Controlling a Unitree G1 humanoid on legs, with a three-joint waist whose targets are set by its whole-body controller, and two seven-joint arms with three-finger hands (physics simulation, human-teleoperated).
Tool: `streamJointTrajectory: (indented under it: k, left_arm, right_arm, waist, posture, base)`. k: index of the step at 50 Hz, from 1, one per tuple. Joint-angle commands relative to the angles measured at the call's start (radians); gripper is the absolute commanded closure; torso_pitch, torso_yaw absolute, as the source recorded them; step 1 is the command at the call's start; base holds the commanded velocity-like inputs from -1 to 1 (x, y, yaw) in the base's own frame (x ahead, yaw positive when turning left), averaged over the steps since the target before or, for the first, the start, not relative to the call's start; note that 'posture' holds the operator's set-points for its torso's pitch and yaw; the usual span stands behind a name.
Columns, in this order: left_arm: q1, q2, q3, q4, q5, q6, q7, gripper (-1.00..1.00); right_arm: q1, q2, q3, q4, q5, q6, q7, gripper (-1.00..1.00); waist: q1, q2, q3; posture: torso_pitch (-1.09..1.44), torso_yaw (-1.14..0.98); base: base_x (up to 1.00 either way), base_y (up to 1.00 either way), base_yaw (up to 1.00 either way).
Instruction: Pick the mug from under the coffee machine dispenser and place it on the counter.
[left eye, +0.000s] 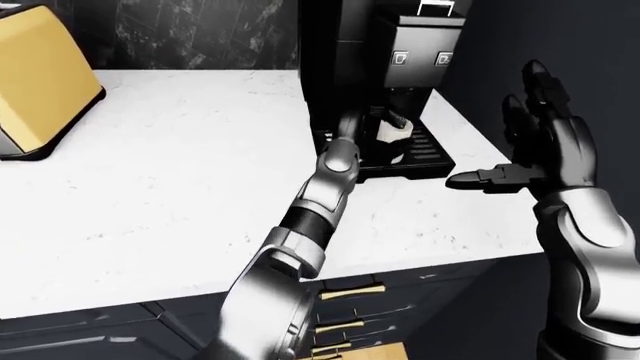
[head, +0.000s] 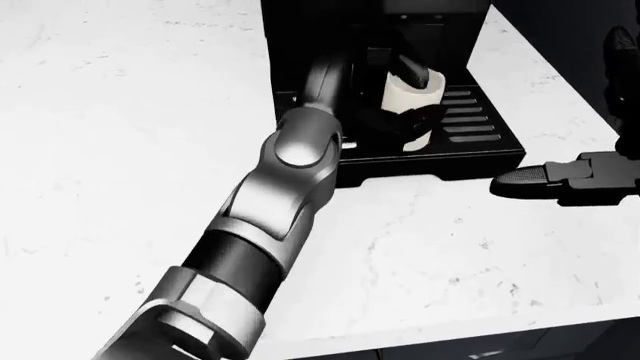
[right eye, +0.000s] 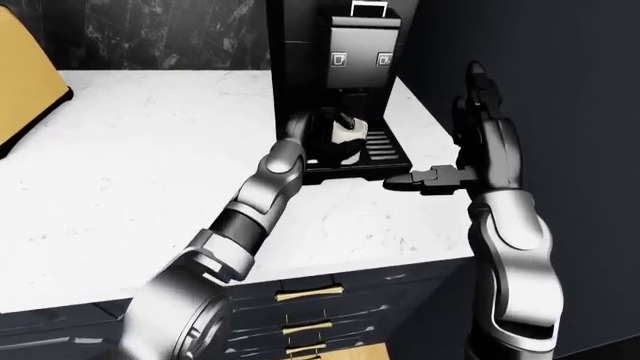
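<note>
A white mug (head: 412, 94) stands on the drip tray (head: 480, 131) of the black coffee machine (left eye: 350, 45), under its dispenser. My left arm reaches in from the bottom left, and my left hand (head: 395, 105) has its dark fingers wrapped round the mug, one over the rim and others across its lower side. The mug still rests on the tray. My right hand (left eye: 510, 135) is open and empty, held upright to the right of the machine, with its thumb pointing left over the white counter (left eye: 180, 165).
A yellow toaster (left eye: 40, 82) stands at the far left of the counter. A dark wall rises just right of the machine. Dark drawers with gold handles (left eye: 350, 292) lie below the counter edge.
</note>
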Motion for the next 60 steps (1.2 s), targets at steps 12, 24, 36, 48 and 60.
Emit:
streamJointTrajectory:
  k: [12,24,36,48,60]
  left_arm:
    - [-0.009,0.002,-0.006,-0.169,-0.005,0.058,-0.014,1.00]
    - [0.153,0.015,-0.043,-0.693,-0.028,0.391,-0.039,1.00]
    - [0.200,0.113,-0.008,-0.869,-0.054,0.506,-0.067,1.00]
    - [0.253,0.188,0.025,-1.023,-0.089,0.597,-0.069,1.00]
    - [0.330,0.293,0.077,-1.119,-0.109,0.640,-0.084,1.00]
  right_arm:
    - [-0.031,-0.019,-0.013,-0.033,0.002,-0.020,-0.005,-1.00]
    - [-0.043,-0.024,-0.009,-0.030,0.001,-0.012,-0.007,-1.00]
    - [-0.039,-0.018,-0.004,-0.030,-0.006,-0.017,-0.005,-1.00]
    - [-0.040,-0.017,-0.003,-0.034,-0.009,-0.013,-0.004,-1.00]
    - [-0.043,-0.017,-0.002,-0.034,-0.012,-0.011,-0.002,-1.00]
  waist:
    - [-0.002,-0.006,-0.025]
    - [-0.006,0.005,-0.015]
    - [-0.006,0.015,-0.008]
    - [-0.006,0.021,-0.006]
    - [-0.006,0.029,-0.007]
  posture:
    - [0.00,0.00]
    - [0.00,0.00]
    - [0.00,0.00]
    - [0.00,0.00]
    - [0.00,0.00]
  base:
    - [0.00,0.00,0.00]
    - [0.00,0.00,0.00]
    - [0.00,0.00,0.00]
    - [0.00,0.00,0.00]
    - [0.00,0.00,0.00]
